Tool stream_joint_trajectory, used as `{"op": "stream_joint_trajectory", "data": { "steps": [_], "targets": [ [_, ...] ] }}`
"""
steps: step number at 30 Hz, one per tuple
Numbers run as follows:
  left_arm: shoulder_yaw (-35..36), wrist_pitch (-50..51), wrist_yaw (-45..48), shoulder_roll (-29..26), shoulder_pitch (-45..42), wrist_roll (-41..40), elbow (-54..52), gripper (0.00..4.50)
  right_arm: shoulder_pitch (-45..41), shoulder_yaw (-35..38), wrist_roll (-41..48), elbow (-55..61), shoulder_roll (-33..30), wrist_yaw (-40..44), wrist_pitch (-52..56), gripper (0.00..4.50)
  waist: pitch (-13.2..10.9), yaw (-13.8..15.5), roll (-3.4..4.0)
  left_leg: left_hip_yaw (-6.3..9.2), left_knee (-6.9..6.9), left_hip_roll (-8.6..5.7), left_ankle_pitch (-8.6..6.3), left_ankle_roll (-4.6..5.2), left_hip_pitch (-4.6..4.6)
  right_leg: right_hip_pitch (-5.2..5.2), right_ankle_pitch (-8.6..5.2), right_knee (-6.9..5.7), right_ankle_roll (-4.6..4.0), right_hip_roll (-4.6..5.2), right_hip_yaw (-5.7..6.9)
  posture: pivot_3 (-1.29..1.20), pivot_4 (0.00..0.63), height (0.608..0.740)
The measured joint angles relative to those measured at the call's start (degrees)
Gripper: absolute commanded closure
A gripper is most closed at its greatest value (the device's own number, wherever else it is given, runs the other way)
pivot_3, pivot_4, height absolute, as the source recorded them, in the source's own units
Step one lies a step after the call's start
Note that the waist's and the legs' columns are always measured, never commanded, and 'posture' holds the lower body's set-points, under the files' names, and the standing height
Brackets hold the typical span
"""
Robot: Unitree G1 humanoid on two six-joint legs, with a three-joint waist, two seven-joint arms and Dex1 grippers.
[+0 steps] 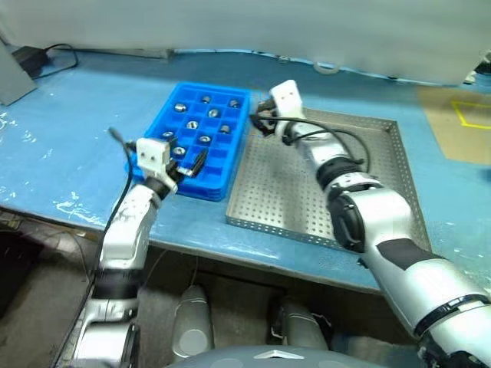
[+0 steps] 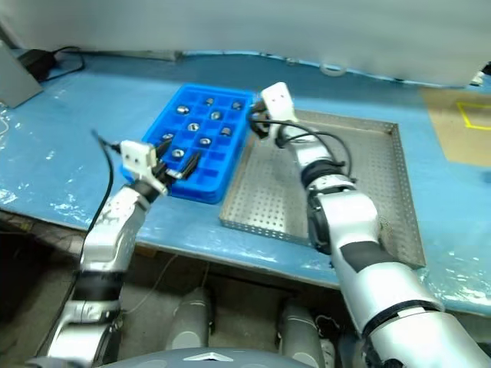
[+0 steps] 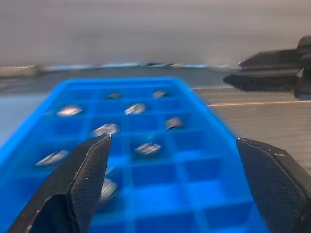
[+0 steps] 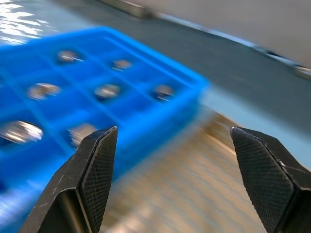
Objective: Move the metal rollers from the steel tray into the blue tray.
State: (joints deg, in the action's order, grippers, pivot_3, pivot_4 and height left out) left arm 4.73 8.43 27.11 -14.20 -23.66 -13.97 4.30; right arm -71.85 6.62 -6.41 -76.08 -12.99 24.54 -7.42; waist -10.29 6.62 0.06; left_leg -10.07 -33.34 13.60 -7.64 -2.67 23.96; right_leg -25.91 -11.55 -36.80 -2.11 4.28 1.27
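Observation:
The blue tray (image 1: 222, 170) lies on the table, left of the steel tray (image 1: 307, 192) and touching it. Several metal rollers (image 1: 214, 113) sit singly in its compartments, mostly in the far rows (image 3: 135, 108). My left gripper (image 1: 186, 157) hovers open over the blue tray's near end, with nothing between its fingers (image 3: 90, 170). My right gripper (image 1: 261, 121) is open and holds nothing. It hangs above the steel tray's far left corner, beside the blue tray's far right corner (image 4: 146, 116). Its black fingers also appear in the left wrist view (image 3: 272, 73).
A pale blue sheet (image 1: 69, 146) covers the table; its front edge runs just below both trays. A black box with a cable (image 1: 31, 57) lies at the far left back, and a white ring (image 1: 326, 67) at the back. A brown sheet with yellow tape (image 1: 460, 123) is on the table to the right.

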Motion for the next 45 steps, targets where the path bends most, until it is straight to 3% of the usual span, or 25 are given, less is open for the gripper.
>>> {"op": "stream_joint_trajectory", "data": {
  "steps": [5, 7, 13, 16, 21, 32, 36, 40, 45],
  "targets": [
    [-3.13, -5.58, 10.49, 1.25, -11.74, -0.19, 17.3, 0.0, 8.29, 0.2, 0.92, 5.26, -11.96, 5.52, -0.78, 0.62, 0.04, -4.56, -0.05, -0.1, -0.27, -0.05, -0.17, 0.48, 0.03, 0.12, 0.09, 0.16, 0.13, -0.04, -0.2, -0.48, 0.15, 0.74],
    [-5.09, -7.38, 14.41, 2.78, -15.2, 0.21, 23.27, 0.0, 14.28, 0.86, 3.7, 11.61, -15.17, 12.27, 1.17, 0.62, 0.04, -6.49, -0.06, -0.14, -0.35, -0.01, -0.26, 0.74, 0.05, 0.11, 0.09, 0.18, 0.13, -0.07, -0.21, -0.52, 0.15, 0.74],
    [-7.53, -9.71, 22.21, 5.57, -18.93, 0.19, 30.67, 0.0, 28.23, 0.26, 10.68, 34.05, -18.87, 27.5, 15.2, 0.62, 0.04, -10.85, -0.06, -0.22, -0.62, 0.03, -0.33, 1.06, -0.03, 0.07, 0.1, 0.18, 0.11, -0.13, -0.31, -0.54, 0.15, 0.74],
    [-7.61, -10.48, 23.86, 6.12, -19.12, 0.24, 32.18, 0.0, 32.98, -1.44, 13.42, 45.08, -20.87, 32.99, 24.1, 0.62, 0.03, -11.12, -0.08, -0.21, -0.86, 0.02, -0.46, 0.88, -0.33, 0.5, 0.23, 0.21, 0.12, -0.09, -0.33, -0.52, 0.15, 0.74],
    [-7.61, -10.45, 24.91, 6.34, -18.68, 0.24, 32.21, 0.0, 34.78, -5.09, 15.68, 52.38, -21.73, 38.22, 32.55, 0.62, 0.03, -10.52, -0.09, -0.21, -0.9, -0.13, -0.49, 0.91, -0.72, 1.06, 0.03, 0.51, 0.55, -0.03, -0.39, -0.49, 0.15, 0.74],
    [-7.62, -9.55, 23.97, 4.49, -14.62, 1.43, 28.84, 0.0, 34.67, -13.78, 12.86, 51.82, -22.57, 40.39, 33.65, 0.62, 0.04, -10.41, -0.07, -0.16, -0.69, -0.08, -0.71, 1.27, -0.5, 1.28, 0.46, 1.35, 0.08, 0.0, -0.23, -0.45, 0.15, 0.74],
    [-7.63, -9.2, 23.63, 4.46, -14.3, 1.67, 28.26, 0.0, 34.67, -15.4, 11.22, 51.16, -22.88, 40.18, 33.19, 1.51, 0.04, -10.39, -0.07, -0.17, -0.63, -0.08, -0.72, 1.27, -0.48, 1.28, 0.46, 1.43, 0.08, 0.0, -0.21, -0.45, 0.15, 0.74],
    [-8.04, -8.91, 23.25, 4.33, -14.05, 2.52, 27.96, 0.0, 34.69, -15.72, 11.16, 51.31, -23.15, 40.65, 33.27, 2.86, 0.04, -10.41, -0.07, -0.18, -0.64, -0.09, -0.72, 1.26, -0.5, 1.28, 0.46, 1.42, 0.08, 0.01, -0.23, -0.44, 0.15, 0.74],
    [-6.27, -9.19, 19.41, 4.0, -13.99, 2.6, 27.76, 0.0, 33.69, -11.59, 18.16, 55.18, -19.75, 41.53, 37.47, 2.88, 0.04, -10.72, -0.07, -0.18, -0.64, -0.05, -0.71, 1.26, -0.57, 1.22, 0.47, 1.35, 0.08, -0.01, -0.24, -0.39, 0.15, 0.74]
  ]
}}
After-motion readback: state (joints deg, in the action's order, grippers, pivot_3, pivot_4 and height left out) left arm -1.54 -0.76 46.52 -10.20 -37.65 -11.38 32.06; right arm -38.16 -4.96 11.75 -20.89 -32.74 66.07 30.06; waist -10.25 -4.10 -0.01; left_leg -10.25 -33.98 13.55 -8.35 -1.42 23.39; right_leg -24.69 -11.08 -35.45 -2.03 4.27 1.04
